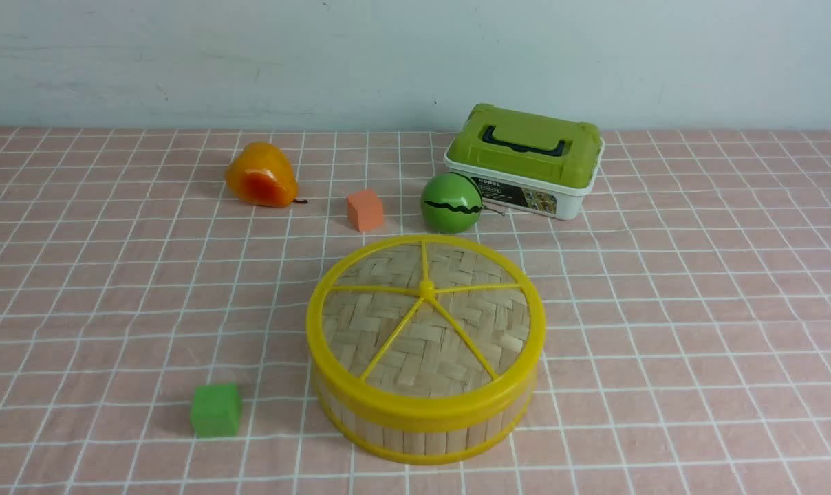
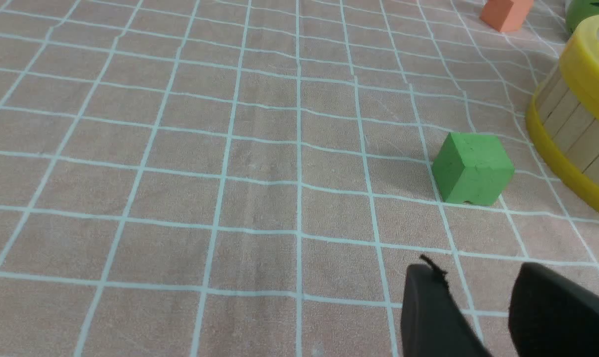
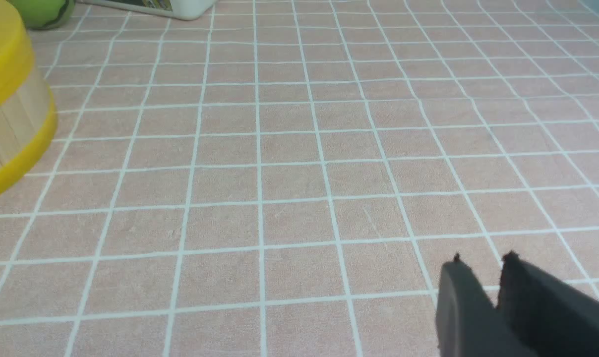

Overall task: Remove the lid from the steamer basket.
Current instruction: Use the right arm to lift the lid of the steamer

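Note:
The steamer basket (image 1: 415, 433) stands at the centre front of the checked cloth, with pale bamboo slat walls and yellow rims. The lid (image 1: 426, 323) sits flat on top of it, woven bamboo with a yellow rim, spokes and centre knob. Neither gripper shows in the front view. In the left wrist view my left gripper (image 2: 478, 270) is open and empty over bare cloth, with the basket (image 2: 572, 129) and lid rim (image 2: 589, 64) off to one side. In the right wrist view my right gripper (image 3: 483, 260) is slightly open and empty, far from the basket (image 3: 7, 119).
A green cube (image 1: 216, 410) lies left of the basket and also shows in the left wrist view (image 2: 473, 168). Behind the basket are an orange cube (image 1: 365, 210), a green watermelon ball (image 1: 451, 203), a green-and-white box (image 1: 525, 161) and an orange pear (image 1: 261, 175).

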Motion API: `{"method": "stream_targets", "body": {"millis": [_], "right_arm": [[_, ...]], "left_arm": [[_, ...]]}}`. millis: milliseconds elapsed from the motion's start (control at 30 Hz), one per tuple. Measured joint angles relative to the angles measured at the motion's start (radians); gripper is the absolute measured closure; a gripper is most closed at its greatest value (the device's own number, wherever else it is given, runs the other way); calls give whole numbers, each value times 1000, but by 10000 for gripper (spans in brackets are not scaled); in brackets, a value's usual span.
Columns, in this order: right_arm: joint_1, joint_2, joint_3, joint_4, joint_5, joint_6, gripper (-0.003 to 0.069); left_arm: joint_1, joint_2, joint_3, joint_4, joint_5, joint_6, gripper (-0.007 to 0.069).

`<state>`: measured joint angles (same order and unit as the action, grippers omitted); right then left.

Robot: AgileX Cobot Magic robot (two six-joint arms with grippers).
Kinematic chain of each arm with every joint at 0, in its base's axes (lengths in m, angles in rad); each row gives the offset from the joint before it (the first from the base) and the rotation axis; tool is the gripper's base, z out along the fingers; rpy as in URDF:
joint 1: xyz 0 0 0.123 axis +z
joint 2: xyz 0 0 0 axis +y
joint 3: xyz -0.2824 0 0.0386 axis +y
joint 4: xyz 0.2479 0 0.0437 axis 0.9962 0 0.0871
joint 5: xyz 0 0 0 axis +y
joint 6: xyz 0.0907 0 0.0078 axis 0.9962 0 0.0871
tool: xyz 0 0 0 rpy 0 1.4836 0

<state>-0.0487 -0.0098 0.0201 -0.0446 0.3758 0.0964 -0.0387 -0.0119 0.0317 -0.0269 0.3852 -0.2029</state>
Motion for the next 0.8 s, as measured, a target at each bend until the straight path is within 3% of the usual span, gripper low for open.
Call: {"method": "stream_targets", "body": {"millis": [800], "right_arm": [[0,0,0,0,0,0,540]], "left_arm": [[0,0,0,0,0,0,386]]}}
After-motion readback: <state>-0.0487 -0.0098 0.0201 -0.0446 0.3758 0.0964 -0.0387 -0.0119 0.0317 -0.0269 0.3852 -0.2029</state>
